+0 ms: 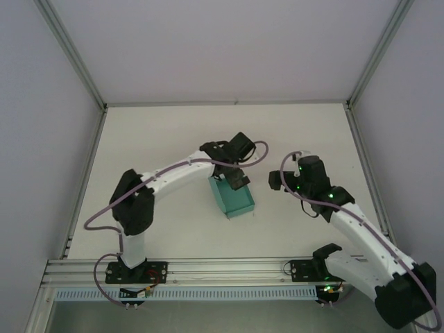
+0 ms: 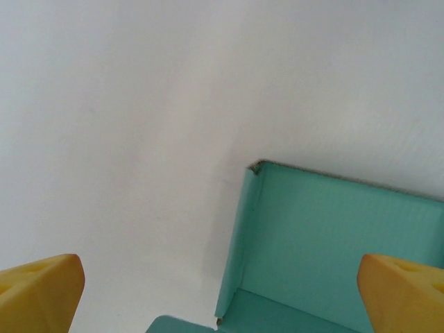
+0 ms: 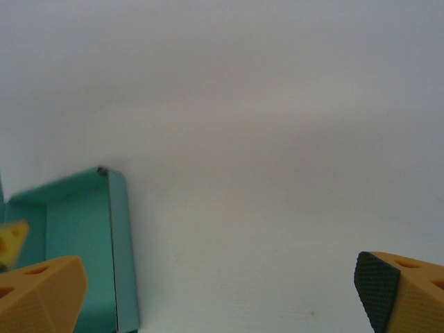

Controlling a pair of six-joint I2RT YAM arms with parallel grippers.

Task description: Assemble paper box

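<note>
The teal paper box (image 1: 234,199) stands on the white table as an open tray with raised walls, near the middle. My left gripper (image 1: 238,180) hovers over its far end, open, holding nothing. In the left wrist view the box's inner corner and wall (image 2: 326,236) lie between the wide-spread yellow fingers (image 2: 41,291), nearer the right one; the left gripper (image 2: 222,298) touches nothing. My right gripper (image 1: 277,181) stands open just right of the box. In the right wrist view the box (image 3: 76,243) sits at the left edge, and bare table lies between the jaws of that gripper (image 3: 220,295).
The white table (image 1: 159,139) has walls at the back and on both sides, and an aluminium rail (image 1: 222,267) along the near edge carrying both arm bases. A yellow fingertip of the left gripper (image 3: 11,239) peeks in beside the box in the right wrist view.
</note>
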